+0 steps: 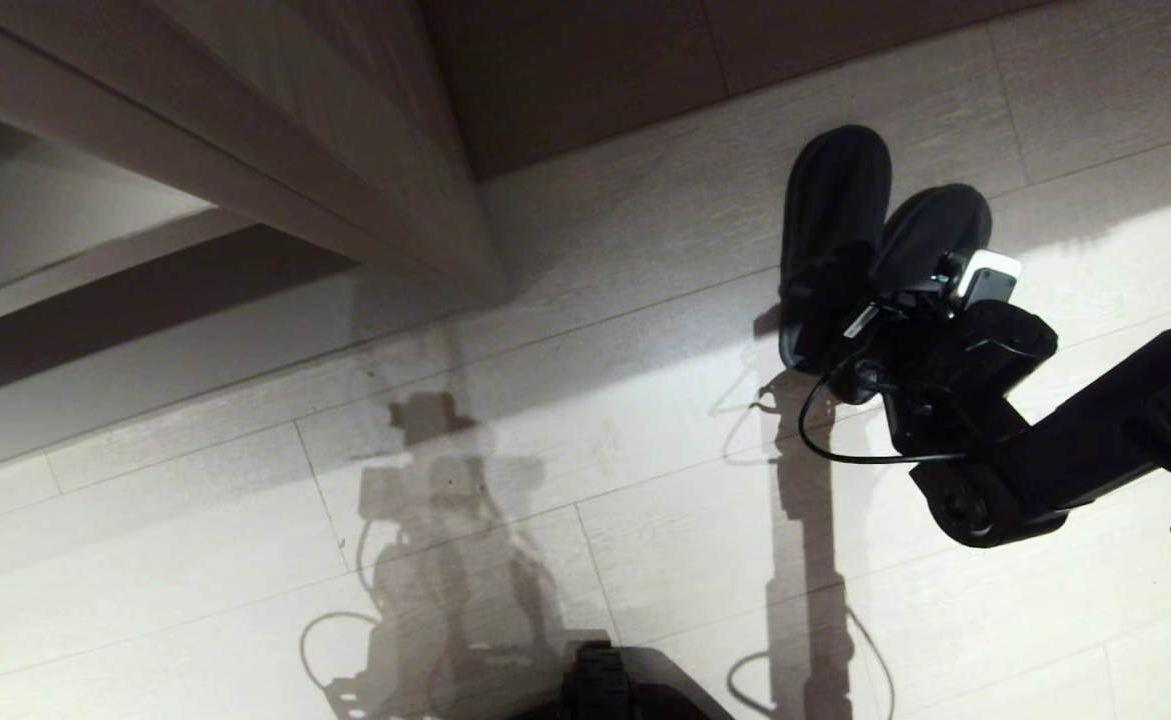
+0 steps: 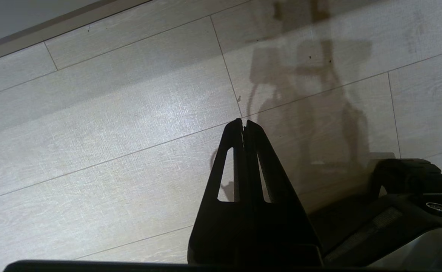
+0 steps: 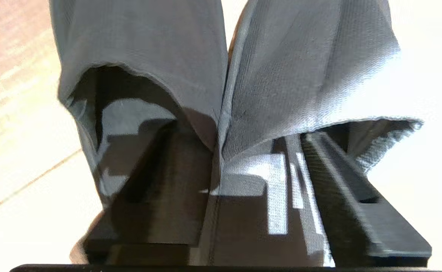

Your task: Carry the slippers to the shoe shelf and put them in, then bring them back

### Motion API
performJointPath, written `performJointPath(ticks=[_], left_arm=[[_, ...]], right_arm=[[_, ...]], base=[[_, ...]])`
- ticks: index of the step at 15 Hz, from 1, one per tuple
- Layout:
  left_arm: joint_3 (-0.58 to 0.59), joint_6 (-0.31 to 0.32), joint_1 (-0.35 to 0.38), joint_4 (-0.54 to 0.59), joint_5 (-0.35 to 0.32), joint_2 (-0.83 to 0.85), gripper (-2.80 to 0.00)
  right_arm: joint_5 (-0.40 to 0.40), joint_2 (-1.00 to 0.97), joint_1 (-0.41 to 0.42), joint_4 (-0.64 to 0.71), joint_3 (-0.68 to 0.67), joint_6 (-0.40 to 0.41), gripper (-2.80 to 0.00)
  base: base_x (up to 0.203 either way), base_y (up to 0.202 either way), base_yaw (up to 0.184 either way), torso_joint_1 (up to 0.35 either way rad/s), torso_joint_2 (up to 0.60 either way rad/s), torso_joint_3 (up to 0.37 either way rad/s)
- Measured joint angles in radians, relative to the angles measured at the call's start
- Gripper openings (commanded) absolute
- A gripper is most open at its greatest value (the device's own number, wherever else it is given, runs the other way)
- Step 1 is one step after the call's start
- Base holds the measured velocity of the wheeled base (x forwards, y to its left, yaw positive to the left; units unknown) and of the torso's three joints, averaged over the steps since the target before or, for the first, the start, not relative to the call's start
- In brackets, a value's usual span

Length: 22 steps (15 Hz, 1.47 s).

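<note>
A: Where are the slippers (image 1: 850, 235) seen?

B: On the pale floor (image 1: 245, 520), upper right of the head view, side by side and touching, toes toward the top of the frame. The wooden unit (image 1: 275, 130) at the upper left is well apart from them; nothing can be made out inside it.

A: And the right gripper (image 3: 221, 177)?

B: Its fingers (image 3: 341, 181) are spread apart, one reaching into each slipper's opening, with the touching inner walls of the pair between them. Nothing is clamped.

A: The left gripper (image 2: 243, 124)?

B: Its tips are pressed together, empty, above bare floor near the base.
</note>
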<state>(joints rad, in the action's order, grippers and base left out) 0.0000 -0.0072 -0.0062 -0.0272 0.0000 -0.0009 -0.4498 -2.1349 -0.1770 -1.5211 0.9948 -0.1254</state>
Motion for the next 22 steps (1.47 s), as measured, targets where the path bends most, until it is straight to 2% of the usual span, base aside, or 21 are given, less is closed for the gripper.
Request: performJointPath(ticks=[5, 12, 13, 16, 22], left_arm=[[0.000, 0.000, 0.000, 0.000, 0.000, 0.000, -2.80], [0.000, 0.000, 0.000, 0.000, -0.002, 0.000, -2.80], [0.000, 0.000, 0.000, 0.000, -0.001, 0.000, -2.80], [0.000, 0.000, 0.000, 0.000, -0.001, 0.000, -2.80], [0.000, 0.000, 0.000, 0.000, 0.000, 0.000, -2.80]], right_arm=[[0.008, 0.004, -0.001, 0.000, -0.086, 0.015, 0.00], [0.111, 0.110, -0.053, 0.000, -0.280, 0.011, 0.00], [0.141, 0.141, -0.064, 0.000, -0.315, 0.010, -2.80], [0.210, 0.239, -0.092, -0.001, -0.402, 0.016, -2.80], [0.320, 0.421, -0.109, -0.001, -0.613, 0.088, -2.80]], base=[[0.000, 0.000, 0.000, 0.000, 0.00, 0.000], [0.000, 0.000, 0.000, 0.000, 0.00, 0.000], [0.000, 0.000, 0.000, 0.000, 0.00, 0.000], [0.000, 0.000, 0.000, 0.000, 0.00, 0.000], [0.000, 0.000, 0.000, 0.000, 0.00, 0.000]])
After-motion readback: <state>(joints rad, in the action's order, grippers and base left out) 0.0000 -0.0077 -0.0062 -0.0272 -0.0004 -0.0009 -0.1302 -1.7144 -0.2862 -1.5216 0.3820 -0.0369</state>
